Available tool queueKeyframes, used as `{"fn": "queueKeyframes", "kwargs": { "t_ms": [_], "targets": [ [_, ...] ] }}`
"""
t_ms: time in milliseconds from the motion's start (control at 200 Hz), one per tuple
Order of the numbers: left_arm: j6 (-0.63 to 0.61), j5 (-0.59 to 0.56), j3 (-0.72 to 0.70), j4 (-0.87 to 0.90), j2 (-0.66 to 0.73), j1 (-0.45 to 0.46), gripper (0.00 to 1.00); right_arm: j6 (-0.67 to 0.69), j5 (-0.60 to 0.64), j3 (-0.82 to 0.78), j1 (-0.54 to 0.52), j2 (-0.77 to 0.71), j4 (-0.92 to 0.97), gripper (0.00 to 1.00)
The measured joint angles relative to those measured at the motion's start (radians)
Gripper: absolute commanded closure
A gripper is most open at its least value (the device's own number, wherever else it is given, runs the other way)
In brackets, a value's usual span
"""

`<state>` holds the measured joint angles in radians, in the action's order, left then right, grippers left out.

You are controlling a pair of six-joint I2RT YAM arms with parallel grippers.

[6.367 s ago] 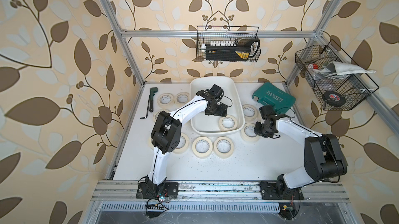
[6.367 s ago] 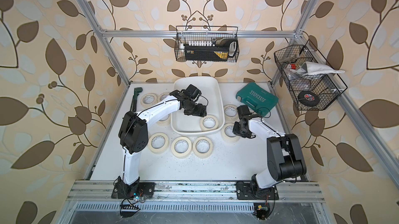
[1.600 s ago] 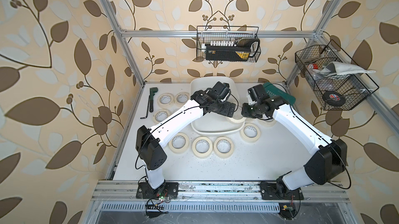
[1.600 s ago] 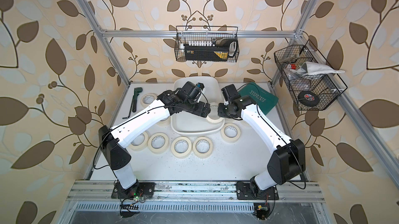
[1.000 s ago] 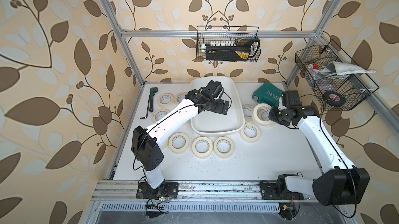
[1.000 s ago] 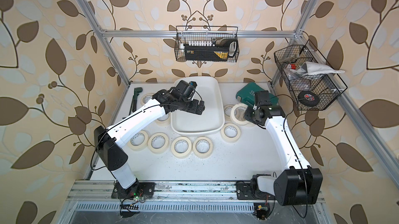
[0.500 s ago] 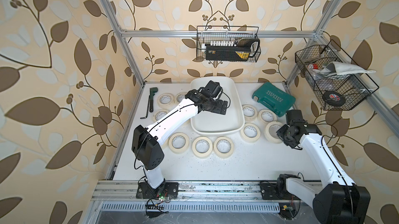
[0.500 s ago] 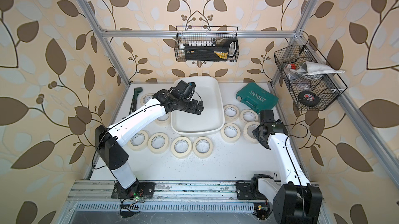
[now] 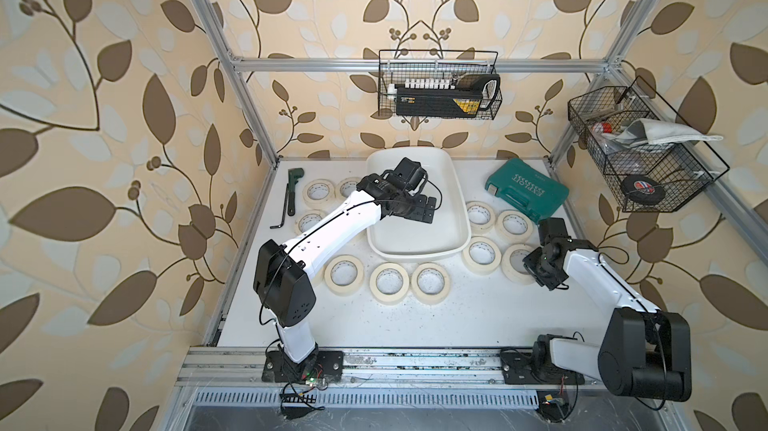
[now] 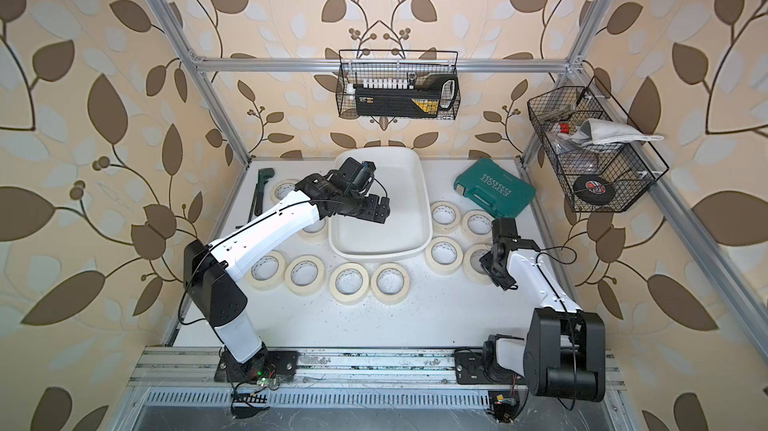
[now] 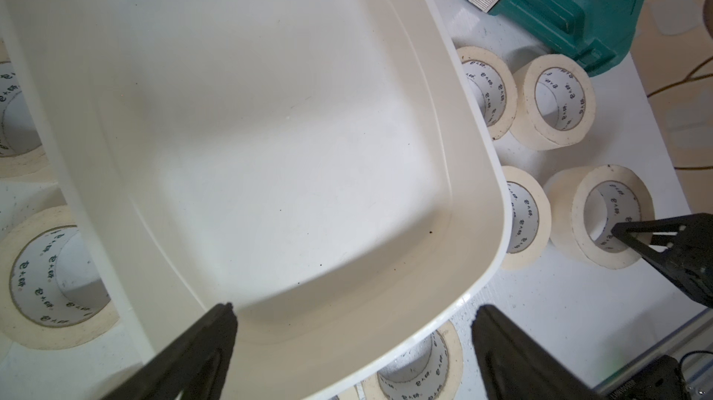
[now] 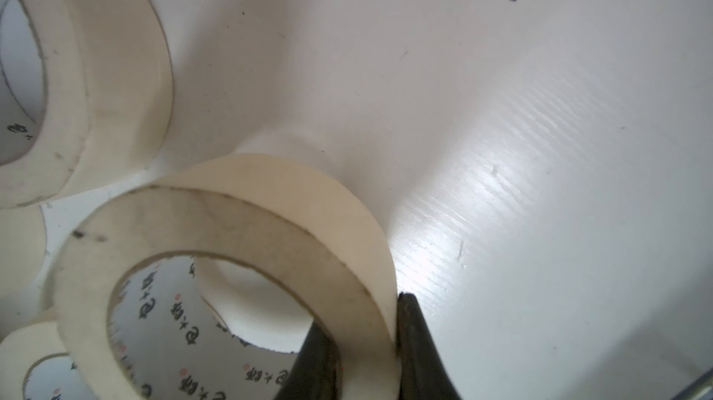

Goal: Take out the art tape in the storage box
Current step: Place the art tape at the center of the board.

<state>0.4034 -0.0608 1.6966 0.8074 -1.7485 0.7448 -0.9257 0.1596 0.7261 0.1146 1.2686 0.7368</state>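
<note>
Art tape roll (image 12: 231, 224) pinched by right hand (image 12: 364, 324), outside the storage box (image 9: 415, 252).
Right hand is closed narrow on the wall of the roll, one finger inside the core and one outside. The roll sits low over the surface (image 9: 457, 316), just beside other rolls (image 9: 482, 254), right of the box. Left hand (image 11: 353, 309) hovers wide open above the box, holding nothing.

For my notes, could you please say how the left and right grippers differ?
The left gripper is open and empty; the right gripper is shut on an art tape roll. The left gripper hangs over the storage box; the right gripper is beside it, above the table. Both are black.
</note>
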Motion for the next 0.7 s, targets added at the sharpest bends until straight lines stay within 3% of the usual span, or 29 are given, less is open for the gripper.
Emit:
{"fn": "queueKeyframes", "kwargs": {
  "t_ms": [235, 585, 700],
  "targets": [
    [0.000, 0.000, 0.000, 0.000, 0.000, -0.006, 0.01, 0.010, 0.018, -0.001, 0.007, 0.030, -0.034, 1.00],
    [0.011, 0.000, -0.001, 0.000, 0.000, -0.013, 0.01, 0.039, 0.027, -0.001, 0.019, 0.066, -0.072, 0.86],
    [0.014, 0.000, -0.001, 0.000, 0.000, -0.013, 0.01, 0.060, 0.022, -0.001, 0.021, 0.076, -0.076, 0.59]
  ]
}}
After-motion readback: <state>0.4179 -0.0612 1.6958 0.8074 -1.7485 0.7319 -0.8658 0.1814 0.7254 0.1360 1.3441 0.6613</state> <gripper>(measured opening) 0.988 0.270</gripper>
